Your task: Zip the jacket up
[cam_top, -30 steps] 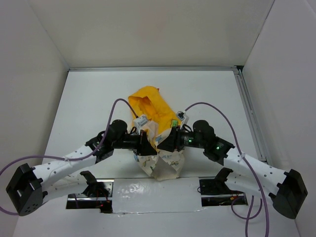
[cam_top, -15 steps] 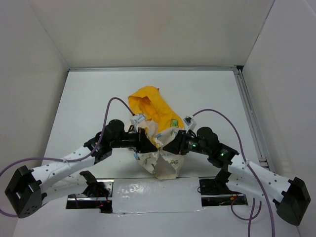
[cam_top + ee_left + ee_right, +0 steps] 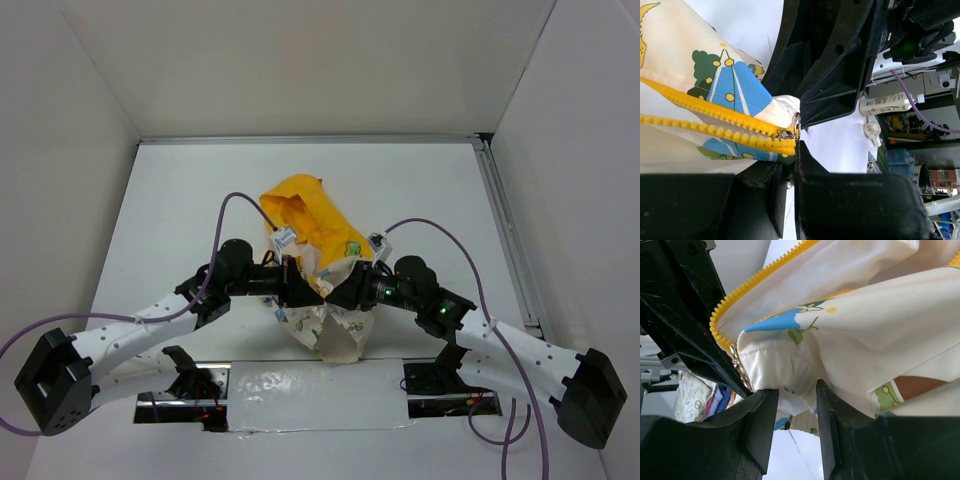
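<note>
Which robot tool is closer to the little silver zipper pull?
Left. The zipper pull sits right at the fingertips of the left tool. The right tool is part open at the cream fabric of the jacket just beside it.

Soft matt printed cloth jacket (image 3: 880,315), yellow plastic zip teeth (image 3: 715,131), shiny metal slider pull (image 3: 740,367), right gripper (image 3: 796,395) of smooth matt black plastic, matt white table (image 3: 180,200)

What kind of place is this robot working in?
Probably a lab test cell: plain white walls box in a white table, a left arm and right arm handle a jacket, and cluttered shelves show beyond.
</note>
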